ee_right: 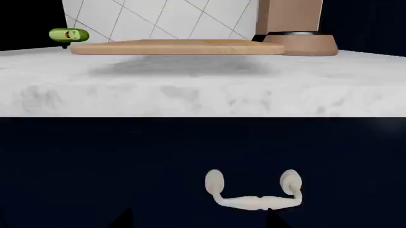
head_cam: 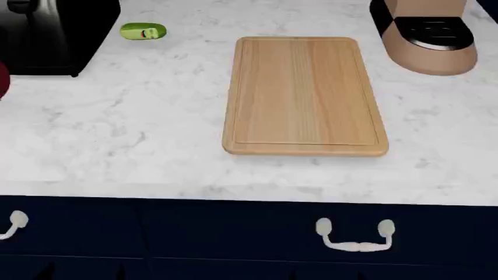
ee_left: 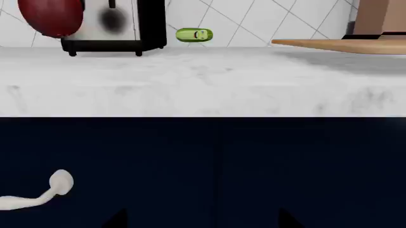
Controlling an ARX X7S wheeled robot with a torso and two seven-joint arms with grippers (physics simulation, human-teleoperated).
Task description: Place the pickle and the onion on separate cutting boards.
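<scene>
Head view, white marble counter (head_cam: 116, 128), wooden cutting board (head_cam: 304, 93), navy drawers (head_cam: 233, 239) below

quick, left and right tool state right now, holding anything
Left tool: open and empty.
Right tool: open and empty too.
</scene>
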